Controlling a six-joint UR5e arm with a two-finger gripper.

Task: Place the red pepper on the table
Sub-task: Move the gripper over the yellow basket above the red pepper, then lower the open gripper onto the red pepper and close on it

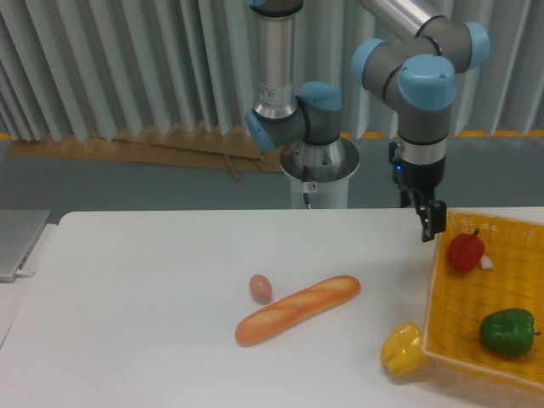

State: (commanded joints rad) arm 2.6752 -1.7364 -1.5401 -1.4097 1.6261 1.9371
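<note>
The pepper (465, 252) lies in the far corner of the basket (476, 308), so it must be lifted out to reach the surface (136, 306). The hand (433, 221) hangs just left of it, holding nothing; how wide it stands I cannot tell.

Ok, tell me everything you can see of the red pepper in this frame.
The red pepper is small, glossy and bright red, with a short dark stem pointing up and to the right. It sits in the upper left part of the yellow woven basket, beside a small white object at its right. Nothing grips it: the gripper hangs just left of it, above the basket's edge.
</note>
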